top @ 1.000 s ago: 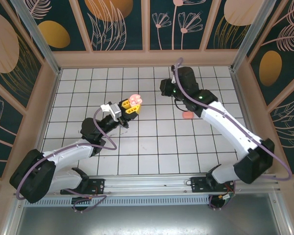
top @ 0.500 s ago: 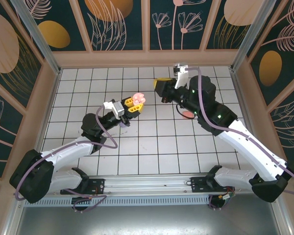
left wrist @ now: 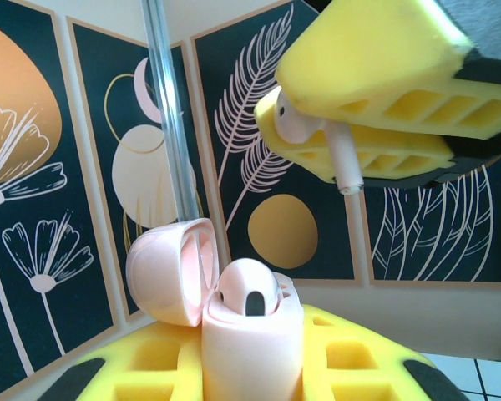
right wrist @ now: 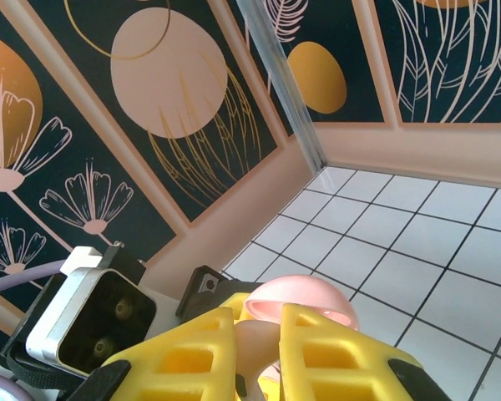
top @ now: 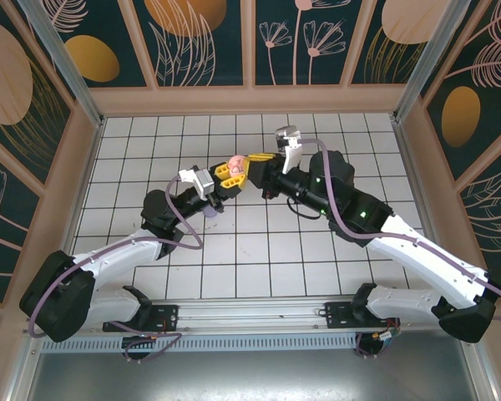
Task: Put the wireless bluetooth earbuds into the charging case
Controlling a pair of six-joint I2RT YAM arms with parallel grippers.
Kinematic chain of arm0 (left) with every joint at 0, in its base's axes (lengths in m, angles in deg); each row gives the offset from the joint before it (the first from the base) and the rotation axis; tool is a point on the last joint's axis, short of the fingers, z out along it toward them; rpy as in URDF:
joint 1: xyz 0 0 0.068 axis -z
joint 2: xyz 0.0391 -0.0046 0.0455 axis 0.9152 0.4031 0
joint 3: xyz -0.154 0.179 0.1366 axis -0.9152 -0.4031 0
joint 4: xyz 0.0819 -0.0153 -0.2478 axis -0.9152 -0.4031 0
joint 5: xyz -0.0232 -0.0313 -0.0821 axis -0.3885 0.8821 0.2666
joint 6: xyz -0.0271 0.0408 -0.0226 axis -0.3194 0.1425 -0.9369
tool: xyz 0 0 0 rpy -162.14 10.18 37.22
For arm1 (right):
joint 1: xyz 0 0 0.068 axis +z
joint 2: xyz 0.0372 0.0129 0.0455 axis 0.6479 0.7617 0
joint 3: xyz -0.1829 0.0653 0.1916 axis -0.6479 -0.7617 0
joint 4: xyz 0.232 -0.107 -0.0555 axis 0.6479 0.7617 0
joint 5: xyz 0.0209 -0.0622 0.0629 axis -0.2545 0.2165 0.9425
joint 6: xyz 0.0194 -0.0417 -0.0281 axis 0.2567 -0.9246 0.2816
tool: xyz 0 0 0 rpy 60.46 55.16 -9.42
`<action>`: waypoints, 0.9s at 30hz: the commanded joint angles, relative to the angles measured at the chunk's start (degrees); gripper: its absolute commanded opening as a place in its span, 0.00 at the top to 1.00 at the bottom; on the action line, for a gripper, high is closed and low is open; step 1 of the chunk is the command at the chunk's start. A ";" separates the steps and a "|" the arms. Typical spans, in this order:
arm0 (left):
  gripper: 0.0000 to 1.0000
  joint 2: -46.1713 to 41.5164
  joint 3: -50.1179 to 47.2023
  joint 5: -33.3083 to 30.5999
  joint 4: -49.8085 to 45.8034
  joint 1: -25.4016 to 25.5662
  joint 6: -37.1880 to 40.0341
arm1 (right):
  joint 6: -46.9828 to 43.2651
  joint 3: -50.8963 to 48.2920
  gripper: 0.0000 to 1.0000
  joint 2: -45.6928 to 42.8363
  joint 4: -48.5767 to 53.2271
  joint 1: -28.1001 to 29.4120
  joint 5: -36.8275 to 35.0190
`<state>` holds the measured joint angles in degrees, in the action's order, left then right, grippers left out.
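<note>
Where the two arms meet over the tiled table [top: 317,267], left pincer [top: 225,175] clamps a pink charging case [left wrist: 250,347], lid [left wrist: 171,271] swung open, one seated earbud [left wrist: 248,288] inside. Right pincer [left wrist: 376,109], close by the open mouth, pinches a pale earbud [left wrist: 305,125], stem pointing caseward. Lilac object [top: 210,210] sits half-hidden under left wrist.

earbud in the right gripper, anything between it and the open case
Nothing visible: the earbud in the right gripper hangs in open air above the pink case held by the left gripper, lid swung aside.
</note>
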<state>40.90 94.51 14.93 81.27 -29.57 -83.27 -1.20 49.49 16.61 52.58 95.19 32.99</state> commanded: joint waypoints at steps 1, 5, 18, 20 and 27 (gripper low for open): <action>1.00 0.27 1.90 1.02 2.77 0.35 -1.13 | -1.36 -0.99 0.85 -0.89 -3.37 0.92 -2.73; 1.00 0.44 1.88 1.06 2.99 0.43 -1.35 | -1.45 -1.16 0.85 -0.46 -3.76 1.16 -3.52; 1.00 0.50 1.88 0.93 3.25 0.67 -1.50 | -1.21 -0.90 0.85 1.93 -4.30 1.27 -3.03; 1.00 0.47 1.95 0.91 3.34 0.72 -1.52 | -1.27 -0.90 0.86 2.16 -4.38 1.30 -3.14; 1.00 0.50 1.92 1.00 3.43 0.93 -1.48 | -1.67 -1.07 0.86 3.14 -4.01 1.32 -4.53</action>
<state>41.17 94.77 14.95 82.10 -29.02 -84.02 -2.10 48.99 19.39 50.87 95.91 30.26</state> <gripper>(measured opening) 0.227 0.144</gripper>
